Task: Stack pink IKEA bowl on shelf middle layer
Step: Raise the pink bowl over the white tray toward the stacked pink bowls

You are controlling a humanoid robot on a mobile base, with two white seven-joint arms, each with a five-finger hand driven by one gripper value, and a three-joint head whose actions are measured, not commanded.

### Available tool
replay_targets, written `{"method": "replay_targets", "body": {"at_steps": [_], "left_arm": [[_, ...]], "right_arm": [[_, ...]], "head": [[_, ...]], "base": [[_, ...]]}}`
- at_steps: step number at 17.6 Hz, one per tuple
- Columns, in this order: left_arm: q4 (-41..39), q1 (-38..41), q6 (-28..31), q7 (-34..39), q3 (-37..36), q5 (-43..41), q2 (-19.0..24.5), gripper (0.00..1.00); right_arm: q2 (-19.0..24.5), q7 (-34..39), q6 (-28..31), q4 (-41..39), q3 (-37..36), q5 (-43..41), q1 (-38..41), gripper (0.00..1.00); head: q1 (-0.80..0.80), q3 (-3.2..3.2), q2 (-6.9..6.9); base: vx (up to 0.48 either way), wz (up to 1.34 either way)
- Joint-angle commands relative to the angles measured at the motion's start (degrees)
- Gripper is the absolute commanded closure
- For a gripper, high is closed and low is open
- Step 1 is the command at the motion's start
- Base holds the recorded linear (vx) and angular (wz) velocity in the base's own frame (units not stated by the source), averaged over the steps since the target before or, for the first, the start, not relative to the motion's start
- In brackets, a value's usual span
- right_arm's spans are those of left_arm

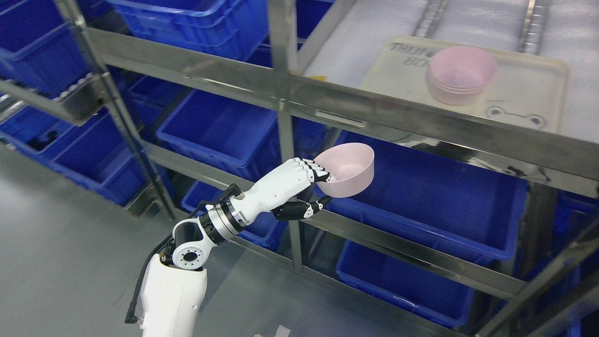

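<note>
- Right now the left arm (173, 285) rises from the bottom edge left of the middle, its white upper part upright, then bends at the round joint and slants up toward the right.
- Beyond the ringed wrist, the left hand (285, 185) is stretched out toward the metal shelf (421, 124), palm turned toward the rack.
- Its fingers (314, 172) are curled over the near rim of a pink bowl (348, 169), with the thumb (304, 209) lying lower down, just below the bowl's underside, so the hand grips the bowl by its edge.
- That bowl is held in the air, tilted so its open side faces up and toward the camera, in front of the shelf's front rail and lower than it.
- Behind the held bowl, one level down, sits a large blue bin (435, 206); more blue bins (220, 131) fill the racks to the left and below.
- On the shelf level above the hand lies a pale tray (529, 93), and on it stands a stack of pink bowls (462, 75), upright and nested.
- The held bowl is well apart from that stack, lower and to the left of it.
- Grey floor (61, 243) shows at lower left.
</note>
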Motion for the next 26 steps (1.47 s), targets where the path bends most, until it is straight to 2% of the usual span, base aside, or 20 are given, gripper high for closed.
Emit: {"method": "replay_targets", "body": {"at_steps": [1, 9, 10, 14, 19, 23, 26], "left_arm": [[-1.12, -10.83, -0.01, 0.09, -3.07, 2.04, 1.0, 0.99], [0.55, -28.94, -0.01, -1.48, -0.35, 1.52, 1.0, 0.98], [2.38, -29.91, -0.01, -1.92, 0.35, 1.08, 2.35, 0.99], [6.69, -29.66, -0.01, -2.28, 0.62, 0.99, 14.21, 0.98], [12.68, -33.17, -0.01, -5.7, 0.18, -0.15, 14.94, 0.99], [12.95, -32.83, -0.01, -6.32, -0.08, -1.39, 16.17, 0.98], [14.87, -33.17, -0.01, -10.71, 0.62, -1.39, 18.28, 0.98]], "right_arm": [[-1.0, -0.04, 0.03, -1.0, 0.0, -0.01, 0.84, 0.0], [-1.0, -0.04, 0.03, -1.0, 0.0, -0.01, 0.84, 0.0], [-1.0, -0.04, 0.03, -1.0, 0.0, -0.01, 0.84, 0.0], [-1.0, -0.04, 0.03, -1.0, 0.0, 0.08, 0.84, 0.0], [-1.0, -0.04, 0.03, -1.0, 0.0, -0.01, 0.84, 0.0], [-1.0, -0.04, 0.03, -1.0, 0.0, -0.01, 0.84, 0.0], [-1.0, -0.04, 0.03, -1.0, 0.0, -0.01, 0.84, 0.0]], "head": [[0.0, 0.0, 0.0], [0.0, 0.0, 0.0], [0.0, 0.0, 0.0], [0.0, 0.0, -0.01], [0.0, 0.0, -0.01], [0.0, 0.0, -0.01], [0.0, 0.0, -0.01]], "base": [[0.034, -1.05], [0.028, -0.51], [0.018, -0.14], [-0.004, -0.11], [-0.033, -0.26], [-0.035, -0.32], [-0.02, -0.18]]}}
